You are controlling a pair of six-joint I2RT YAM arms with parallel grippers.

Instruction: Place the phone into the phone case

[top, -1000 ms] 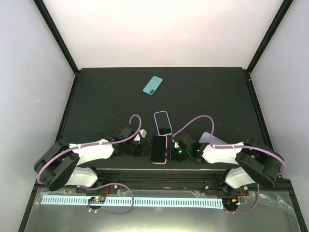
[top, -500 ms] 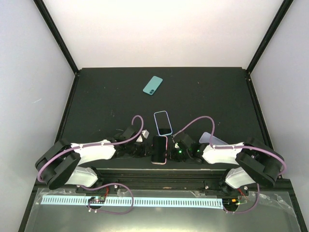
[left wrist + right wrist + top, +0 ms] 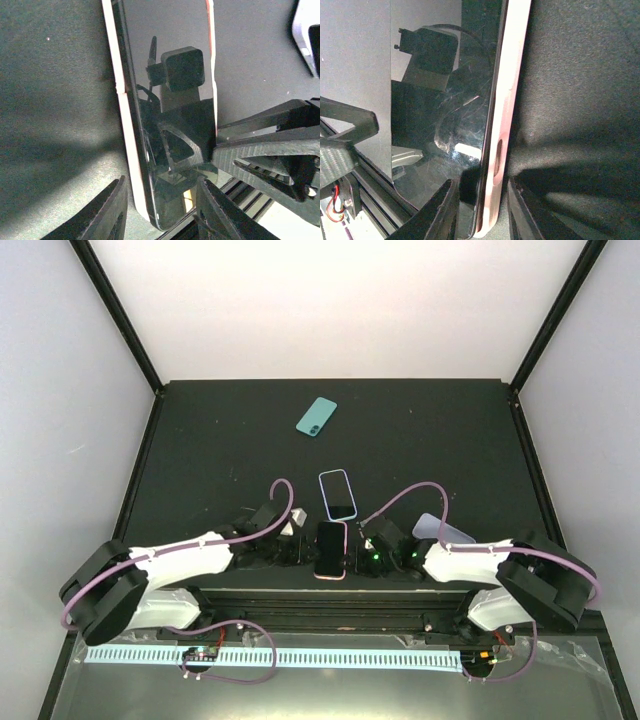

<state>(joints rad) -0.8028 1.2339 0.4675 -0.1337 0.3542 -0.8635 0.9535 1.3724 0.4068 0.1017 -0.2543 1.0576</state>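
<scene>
The teal phone lies back up at the far middle of the table, far from both grippers. The lavender phone case lies at the near right, partly hidden by my right arm. Both grippers are at a pink-rimmed phone lying screen up between them. My left gripper straddles its near left corner with jaws apart, and a sliver of table shows beside the rim. My right gripper has its fingers close on either side of the phone's right rim.
A light blue-rimmed phone lies screen up just beyond the pink-rimmed one, and the lavender case's corner shows in the left wrist view. The black base rail runs right on the near side of the grippers. Raised edges border the table.
My left arm's shoulder and elbow have sunk down and to the left. Both grippers stay at the pink-rimmed phone. The phones and the case have not moved.
</scene>
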